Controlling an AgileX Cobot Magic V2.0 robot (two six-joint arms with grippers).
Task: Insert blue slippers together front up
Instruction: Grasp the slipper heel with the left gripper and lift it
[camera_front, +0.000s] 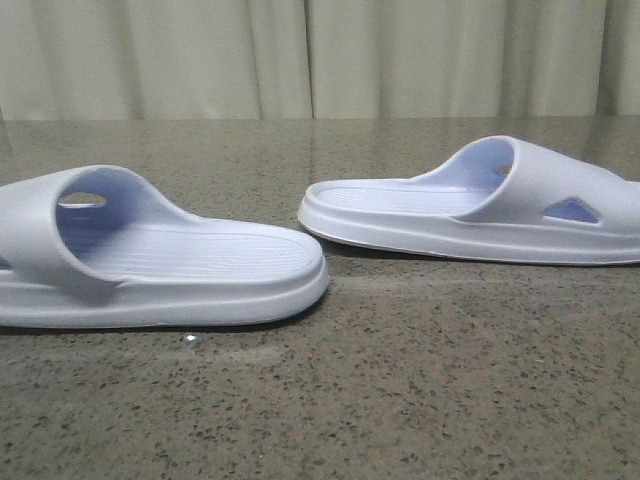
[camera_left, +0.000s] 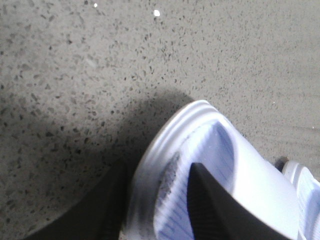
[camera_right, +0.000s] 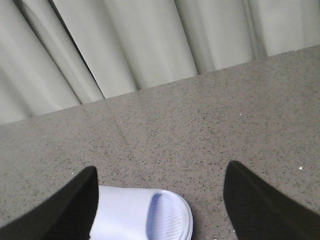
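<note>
Pale blue slippers: left slipper (camera_front: 150, 255) and right slipper (camera_front: 480, 205) apart on speckled table (camera_front: 400, 380), toes cropped.
Left gripper (camera_left: 157, 205): I see fingers straddling a slipper's rim (grip unclear).
Right gripper (camera_right: 160, 205): spread wide, holding nothing.

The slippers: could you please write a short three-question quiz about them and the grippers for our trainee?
1. True or false: the left slipper and the right slipper touch each other on the table.
2. The right gripper is: A) open above a slipper, B) shut on a slipper, C) out of view.
3. Which part of a slipper lies inside the left gripper?

Key: 1. False, there is bare table between them. 2. A. 3. Its end rim, with one finger outside and one on the footbed.
</note>
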